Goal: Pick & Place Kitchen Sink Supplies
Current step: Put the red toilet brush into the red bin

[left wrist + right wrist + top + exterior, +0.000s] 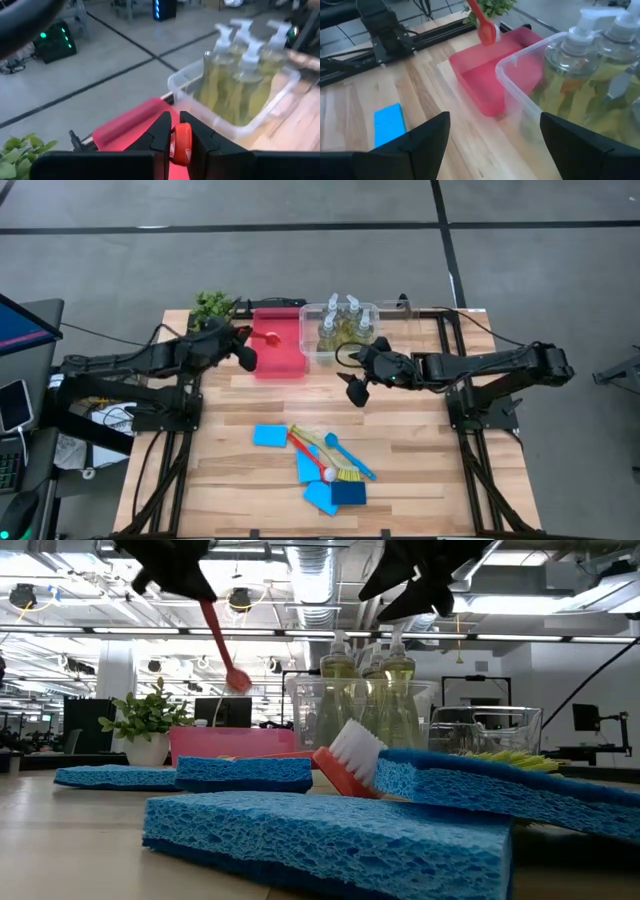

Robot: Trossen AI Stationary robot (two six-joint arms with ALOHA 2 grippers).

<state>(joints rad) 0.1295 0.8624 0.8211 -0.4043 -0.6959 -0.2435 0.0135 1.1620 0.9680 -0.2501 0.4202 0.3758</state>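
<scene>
In the high view the left gripper (243, 348) sits at the upper middle-left of the frame, over the left edge of the red tray (279, 360). Its fingers are pinched nearly together on a red brush (268, 337), whose handle reaches out over the tray. The left wrist view shows the two dark fingers (161, 131) pressed on either side of the red handle, with the tray just beyond. In the low view that brush (221, 644) hangs slanted from the gripper at the top left, its round end in the air above the tray.

The right gripper (359, 381) is at the centre of the high view, just below the clear bin (312, 346). Its jaws stand wide apart and hold nothing; the right wrist view shows both fingers (427, 137) spread with bare table between them.

Four bottles (346, 320) of yellow-green liquid stand upright inside the bin, which touches the tray's right side. A second clear bin (410, 307) stands near the table's upper right edge. A plant (212, 307) stands at the table's upper left corner.

The remaining supplies lie in the lower middle of the table (430, 460). One blue sponge (270, 436) lies alone to the left. Right of it a second red brush and a yellow brush cross over more sponges (310, 467), a blue brush lies on the bare table beside them, and a light blue sponge lies lowest, with a darker one right of it.
</scene>
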